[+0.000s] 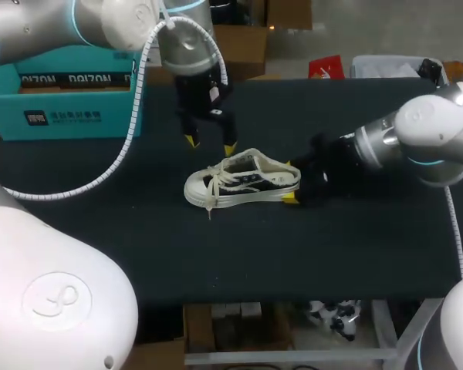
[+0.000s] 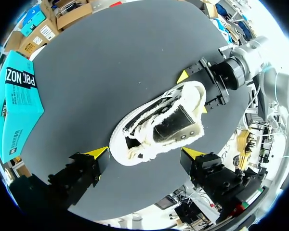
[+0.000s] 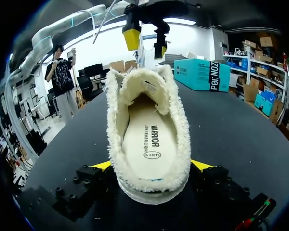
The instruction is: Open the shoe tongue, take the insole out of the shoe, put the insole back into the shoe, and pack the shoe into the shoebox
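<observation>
Only right wrist view shows insole (image 3: 149, 142) inside shoe (image 1: 243, 183); right gripper (image 3: 151, 165) sits open around heel, left gripper (image 1: 210, 145) hangs spread above

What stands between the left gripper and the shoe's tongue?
Nothing visible does. The left gripper hangs open just above the shoe, with only open space between its tips and the laces. The right gripper sits open around the heel, off to one side of that path.
</observation>
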You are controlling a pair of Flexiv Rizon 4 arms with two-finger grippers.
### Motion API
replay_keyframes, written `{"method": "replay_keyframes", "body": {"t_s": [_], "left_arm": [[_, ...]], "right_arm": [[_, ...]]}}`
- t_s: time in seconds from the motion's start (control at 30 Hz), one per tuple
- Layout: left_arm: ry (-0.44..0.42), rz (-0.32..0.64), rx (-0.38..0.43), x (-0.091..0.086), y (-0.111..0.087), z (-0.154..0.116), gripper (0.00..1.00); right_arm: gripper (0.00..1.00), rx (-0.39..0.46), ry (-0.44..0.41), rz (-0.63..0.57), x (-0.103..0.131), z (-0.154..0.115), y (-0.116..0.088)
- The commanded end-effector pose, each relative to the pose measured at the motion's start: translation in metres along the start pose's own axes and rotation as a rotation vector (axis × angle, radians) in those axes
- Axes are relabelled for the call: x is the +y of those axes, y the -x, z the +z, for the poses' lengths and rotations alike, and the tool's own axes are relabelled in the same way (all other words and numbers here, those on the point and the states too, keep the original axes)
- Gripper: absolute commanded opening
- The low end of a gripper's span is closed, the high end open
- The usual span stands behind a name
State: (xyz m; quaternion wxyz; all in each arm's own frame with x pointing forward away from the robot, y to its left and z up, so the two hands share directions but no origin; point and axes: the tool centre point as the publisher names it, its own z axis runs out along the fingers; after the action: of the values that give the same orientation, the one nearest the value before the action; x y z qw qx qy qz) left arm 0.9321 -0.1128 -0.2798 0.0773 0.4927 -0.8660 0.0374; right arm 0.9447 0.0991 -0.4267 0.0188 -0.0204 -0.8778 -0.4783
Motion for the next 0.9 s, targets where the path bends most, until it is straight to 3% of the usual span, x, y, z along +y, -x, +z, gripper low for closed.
{"method": "replay_keyframes", "body": {"t_s": [0.03,0.4,0.43,0.5,0.9], "left_arm": [[0.002,-0.008,-0.009,-0.003,-0.003,0.003,1.0],[0.006,-0.023,-0.005,-0.007,-0.01,0.008,1.0],[0.007,-0.024,-0.005,-0.007,-0.012,0.008,1.0],[0.004,-0.026,-0.015,-0.006,-0.016,0.007,1.0],[-0.006,0.007,-0.093,-0.008,-0.055,0.012,1.0]], "right_arm": [[1.0,-0.002,-0.002,-0.011,0.004,0.0,-0.005],[1.0,-0.013,0.021,-0.045,0.004,0.007,-0.011],[0.93,-0.018,0.029,-0.047,0.003,0.007,-0.011],[0.0,-0.029,0.033,-0.051,0.001,0.008,-0.01],[0.0,-0.059,0.042,-0.067,0.0,0.007,-0.009]]}}
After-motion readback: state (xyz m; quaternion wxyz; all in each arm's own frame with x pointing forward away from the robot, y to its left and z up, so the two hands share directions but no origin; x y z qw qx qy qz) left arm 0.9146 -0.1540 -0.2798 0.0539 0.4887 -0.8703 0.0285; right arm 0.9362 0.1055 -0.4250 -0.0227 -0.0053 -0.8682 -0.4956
